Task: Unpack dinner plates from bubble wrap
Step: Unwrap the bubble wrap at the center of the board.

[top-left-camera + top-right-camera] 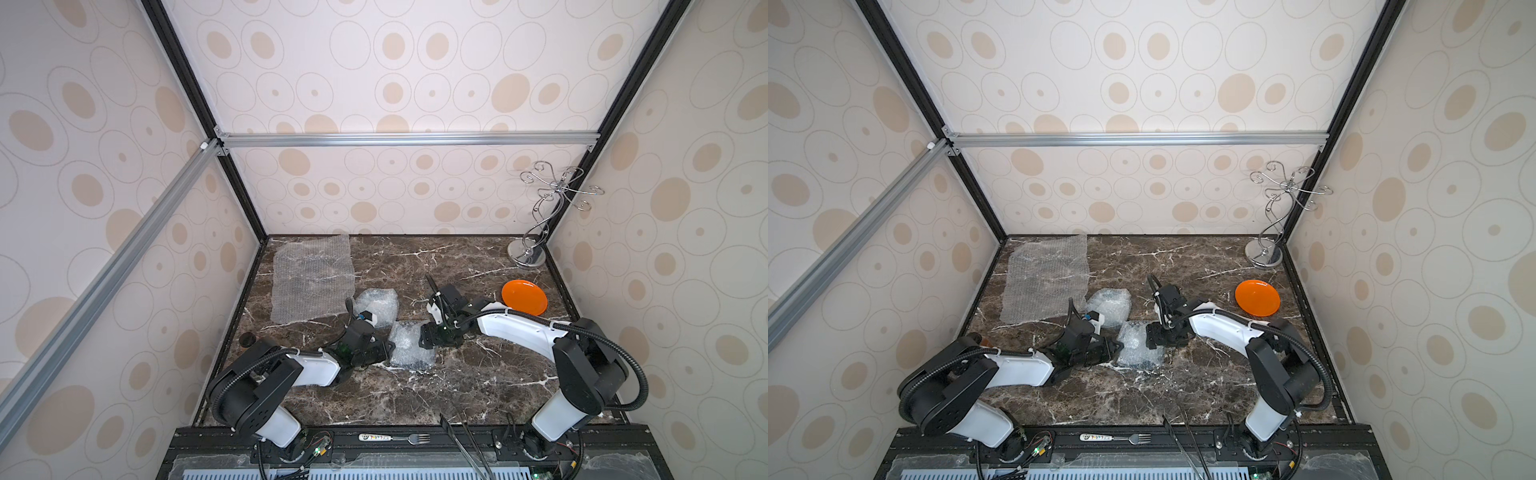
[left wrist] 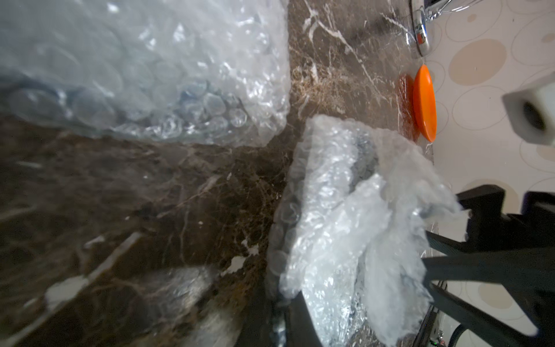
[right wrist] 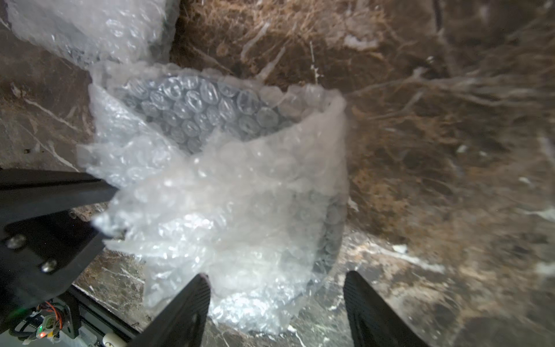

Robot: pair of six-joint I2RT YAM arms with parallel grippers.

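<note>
Two wrapped bundles: near bundle (image 1: 411, 345) at mid-table between both grippers; far bundle (image 1: 376, 305) just beside it, toward the back wall. Both are crumpled bubble wrap.
Near bundle contents: dark grey plate (image 3: 204, 111) shows through the bubbles in the right wrist view; the upper flaps stand loose and rumpled.
Flat sheet (image 1: 311, 278): one, spread out at the far-left corner of the marble table (image 1: 478, 386).
Wrap count: three pieces (one sheet, two bundles).
Orange plate (image 1: 524, 297): one, bare, lying flat near the right edge, well apart from the bundles.
Left gripper (image 1: 390, 346): jaws pressed together, pinching a corner of the near bundle's wrap at its left side.
Right gripper (image 3: 276, 275): jaws spread; wrap lies in the gap, one finger against it and the other clear.
Left arm: reaches from the near-left base, forearm low over the table, pointing right.
Right arm: rises from the near-right base, elbow high, forearm sloping left, wrist bent down at the bundle's right side.
Writing: fork (image 1: 399, 437) on the front rail has small coloured print on its handle, too small to read.
Also present: one chrome wire stand (image 1: 536, 232) in the far-right corner; one pair of tongs (image 1: 465, 444) beside the fork.
</note>
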